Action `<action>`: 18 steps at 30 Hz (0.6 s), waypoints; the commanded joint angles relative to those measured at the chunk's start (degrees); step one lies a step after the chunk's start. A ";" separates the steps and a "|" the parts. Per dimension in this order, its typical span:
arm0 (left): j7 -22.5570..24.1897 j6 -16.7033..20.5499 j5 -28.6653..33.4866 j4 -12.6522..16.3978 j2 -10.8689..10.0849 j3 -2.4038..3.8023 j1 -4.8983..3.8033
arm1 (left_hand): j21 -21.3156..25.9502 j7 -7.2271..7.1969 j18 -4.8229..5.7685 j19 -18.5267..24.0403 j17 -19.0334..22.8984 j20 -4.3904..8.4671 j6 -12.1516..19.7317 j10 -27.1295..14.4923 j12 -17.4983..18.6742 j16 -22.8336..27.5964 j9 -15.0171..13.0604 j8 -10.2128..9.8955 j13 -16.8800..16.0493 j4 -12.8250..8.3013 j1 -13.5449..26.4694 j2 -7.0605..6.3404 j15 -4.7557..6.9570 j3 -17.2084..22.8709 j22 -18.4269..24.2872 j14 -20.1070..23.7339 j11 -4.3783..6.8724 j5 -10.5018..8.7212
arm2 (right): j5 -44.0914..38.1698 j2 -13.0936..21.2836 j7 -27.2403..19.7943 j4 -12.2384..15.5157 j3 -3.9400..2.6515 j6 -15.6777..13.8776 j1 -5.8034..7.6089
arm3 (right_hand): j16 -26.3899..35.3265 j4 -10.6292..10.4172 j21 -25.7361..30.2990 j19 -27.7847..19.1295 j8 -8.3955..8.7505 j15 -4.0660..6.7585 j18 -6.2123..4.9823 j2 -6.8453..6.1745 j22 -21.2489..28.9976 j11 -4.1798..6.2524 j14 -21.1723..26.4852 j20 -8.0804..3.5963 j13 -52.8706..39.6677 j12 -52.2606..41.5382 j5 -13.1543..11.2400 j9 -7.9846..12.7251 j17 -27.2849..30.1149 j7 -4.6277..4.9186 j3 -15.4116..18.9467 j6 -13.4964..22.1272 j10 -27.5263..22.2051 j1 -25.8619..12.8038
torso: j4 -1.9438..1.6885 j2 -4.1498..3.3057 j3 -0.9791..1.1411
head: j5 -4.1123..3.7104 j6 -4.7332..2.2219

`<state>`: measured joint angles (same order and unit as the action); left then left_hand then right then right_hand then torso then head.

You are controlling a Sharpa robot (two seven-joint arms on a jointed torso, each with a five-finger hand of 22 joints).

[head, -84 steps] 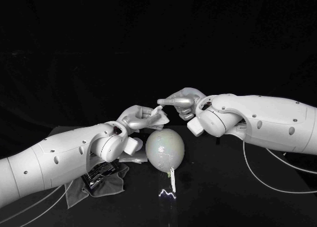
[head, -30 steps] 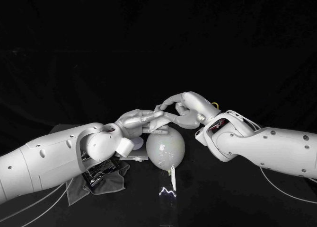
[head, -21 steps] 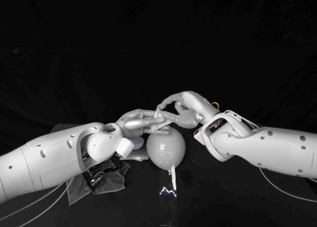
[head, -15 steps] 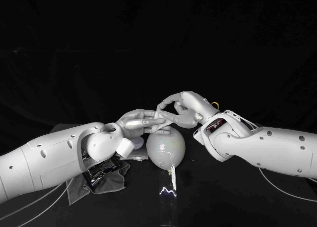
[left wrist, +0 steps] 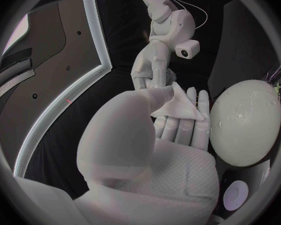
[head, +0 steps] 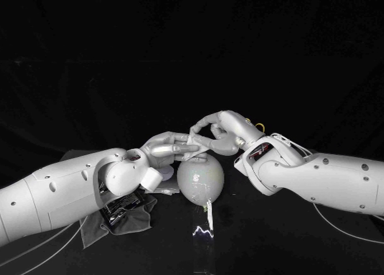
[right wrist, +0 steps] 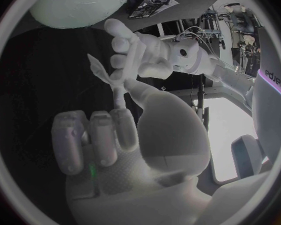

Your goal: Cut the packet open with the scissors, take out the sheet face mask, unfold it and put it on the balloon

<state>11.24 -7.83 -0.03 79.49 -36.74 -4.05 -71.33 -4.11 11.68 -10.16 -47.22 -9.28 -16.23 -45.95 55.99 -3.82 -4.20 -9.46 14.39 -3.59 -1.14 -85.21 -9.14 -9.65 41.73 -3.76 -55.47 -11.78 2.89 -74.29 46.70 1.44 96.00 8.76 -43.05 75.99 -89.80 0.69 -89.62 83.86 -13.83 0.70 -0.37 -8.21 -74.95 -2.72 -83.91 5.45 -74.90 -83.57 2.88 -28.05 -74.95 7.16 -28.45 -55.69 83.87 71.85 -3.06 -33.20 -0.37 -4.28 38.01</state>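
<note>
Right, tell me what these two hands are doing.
They seem to be working on unfolding the mask above the balloon. The left hand holds the folded white mask between thumb and fingers. The right hand has its fingertips at the mask's corner; whether they grip it is unclear. The balloon lies on the table just below, with no mask on it yet. The packet sits on a grey cloth by the left arm.

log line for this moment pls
step: unfold mask | left hand: holds folded mask | right hand: pinches its edge | balloon: bare, beneath hands
</note>
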 commanded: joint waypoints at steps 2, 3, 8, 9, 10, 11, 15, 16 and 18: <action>1.45 -0.97 -1.95 0.26 0.16 0.11 -0.08 | 0.14 3.12 -0.22 1.36 0.20 -0.03 -0.36 -0.46 0.32 0.35 0.13 -0.38 0.07 -0.22 1.32 0.49 -0.15 1.32 0.15 0.41 -0.12 -0.09 | -0.76 -0.09 0.20 0.12 0.01 0.25 -0.04 | -0.20 -0.65 -0.06 5.94 0.12 0.44 0.28 0.32 -14.94 0.20 -6.09 -0.31 -11.43 -0.31 0.12 0.12 -15.05 -0.06 -0.14 -0.85 2.89 -0.51 | -0.05 -0.01 0.02 | 0.04 -0.01; 1.48 -0.96 -2.25 0.27 0.16 0.11 -0.08 | 0.15 3.14 -0.22 1.45 0.23 -0.04 -0.37 -0.51 0.33 0.35 0.14 -0.42 0.07 -0.25 1.50 0.57 -0.17 1.49 0.15 0.44 -0.14 -0.09 | -0.66 -0.10 0.11 0.13 0.01 0.03 -0.04 | -0.20 -0.96 -0.29 6.08 -0.07 0.54 0.35 1.28 -15.02 0.35 -6.09 -0.35 -11.56 -0.52 0.22 0.09 -15.05 -0.29 -0.60 -1.40 3.02 -0.41 | -0.05 -0.01 0.01 | 0.04 -0.01; 1.57 -0.91 -3.12 0.36 0.18 0.11 -0.08 | 0.16 3.19 -0.19 1.69 0.31 -0.09 -0.45 -0.68 0.34 0.36 0.15 -0.49 0.08 -0.05 2.17 1.22 -0.23 2.07 0.15 0.56 -0.21 -0.09 | -0.33 -0.13 -0.42 0.19 0.01 -0.45 -0.04 | -0.20 -2.02 -0.38 6.14 -1.00 1.33 0.37 5.85 -15.05 1.31 -6.09 -0.92 -12.08 -1.42 0.09 -0.32 -15.05 -1.37 -3.50 -3.10 3.55 0.57 | -0.01 -0.01 0.00 | 0.08 -0.07; 1.59 -0.89 -3.31 0.40 0.19 0.11 -0.08 | 0.17 3.18 -0.18 1.79 0.33 -0.10 -0.44 -0.73 0.34 0.36 0.16 -0.53 0.08 -0.06 2.35 1.29 -0.24 2.19 0.15 0.60 -0.21 -0.10 | -0.28 -0.13 -0.59 0.22 0.01 -0.50 -0.04 | -0.20 -1.99 -0.38 6.14 -1.35 1.48 0.37 6.48 -15.05 1.46 -6.09 -1.07 -12.23 -1.66 0.07 -0.51 -15.05 -1.53 -4.20 -3.51 3.69 0.86 | -0.01 -0.02 -0.01 | 0.11 -0.07; 1.60 -0.89 -3.38 0.41 0.19 0.11 -0.08 | 0.17 3.18 -0.18 1.81 0.34 -0.11 -0.44 -0.76 0.34 0.37 0.16 -0.54 0.08 -0.07 2.41 1.32 -0.25 2.23 0.15 0.62 -0.21 -0.11 | -0.26 -0.13 -0.67 0.23 0.01 -0.53 -0.04 | -0.20 -2.01 -0.38 6.14 -1.57 1.59 0.37 6.98 -15.05 1.56 -6.09 -1.19 -12.50 -2.11 0.02 -0.63 -15.05 -1.63 -4.83 -3.73 3.94 1.05 | -0.01 -0.03 0.00 | 0.10 -0.07; 1.61 -0.88 -3.52 0.46 0.20 0.11 -0.08 | 0.17 3.18 -0.18 1.81 0.34 -0.11 -0.44 -0.76 0.34 0.37 0.16 -0.54 0.08 -0.07 2.41 1.32 -0.25 2.23 0.15 0.62 -0.21 -0.11 | -0.22 -0.13 -0.82 0.26 0.01 -0.62 -0.04 | -0.20 -1.92 -0.38 6.14 -1.86 1.72 0.37 7.19 -15.05 1.67 -6.09 -1.36 -13.03 -2.98 -0.02 -0.82 -15.05 -1.73 -5.64 -3.94 4.39 1.19 | 0.00 -0.02 -0.01 | 0.08 -0.03; 1.65 -0.88 -3.71 0.53 0.19 0.11 -0.08 | 0.18 3.19 -0.16 1.93 0.39 -0.13 -0.47 -0.87 0.35 0.38 0.16 -0.58 0.08 -0.09 2.73 1.40 -0.27 2.39 0.16 0.70 -0.23 -0.11 | -0.16 -0.09 -1.03 0.28 0.01 -0.87 -0.04 | -0.20 -1.89 -0.38 6.14 -2.30 1.85 0.37 7.22 -15.05 1.80 -6.09 -1.55 -13.53 -3.80 -0.06 -1.08 -15.05 -1.86 -6.55 -4.22 4.82 1.13 | -0.02 0.00 -0.01 | 0.05 -0.04; 1.66 -0.89 -3.73 0.53 0.18 0.11 -0.08 | 0.18 3.19 -0.16 1.93 0.39 -0.13 -0.47 -0.87 0.35 0.38 0.16 -0.58 0.08 -0.09 2.73 1.40 -0.27 2.39 0.16 0.70 -0.23 -0.11 | -0.15 -0.06 -1.07 0.29 0.01 -0.97 -0.04 | -0.20 -1.89 -0.38 6.14 -2.33 1.86 0.37 7.22 -15.05 1.82 -6.09 -1.56 -13.56 -3.86 -0.08 -1.11 -15.05 -1.87 -6.63 -4.23 4.85 1.11 | -0.02 0.00 -0.01 | 0.04 -0.04; 1.68 -0.92 -3.77 0.54 0.16 0.11 -0.08 | 0.18 3.20 -0.16 1.97 0.40 -0.14 -0.49 -0.90 0.35 0.37 0.16 -0.58 0.08 -0.08 2.87 1.44 -0.28 2.43 0.16 0.73 -0.24 -0.11 | -0.14 0.00 -1.16 0.31 0.01 -1.20 -0.04 | -0.20 -1.88 -0.38 6.14 -2.39 1.88 0.37 7.20 -15.05 1.83 -6.09 -1.59 -13.64 -3.98 -0.09 -1.15 -15.05 -1.89 -6.76 -4.25 4.91 1.10 | -0.01 0.00 -0.02 | 0.05 -0.01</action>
<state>11.82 -7.83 -3.08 79.85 -36.69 -4.02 -71.35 -4.11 11.68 -10.13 -45.75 -8.93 -16.28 -45.95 55.49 -3.82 -4.20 -9.39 14.17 -3.60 -1.27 -83.07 -7.70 -9.85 43.73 -3.67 -55.26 -11.87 2.89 -74.14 46.68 1.13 96.22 8.79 -43.50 75.96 -89.60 -1.25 -89.80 83.94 -15.97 2.17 -0.36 -1.85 -74.91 -1.33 -84.12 4.16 -74.95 -87.29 2.45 -28.87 -74.90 5.26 -34.89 -59.63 84.14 72.76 -3.08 -33.21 -0.37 -4.21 37.96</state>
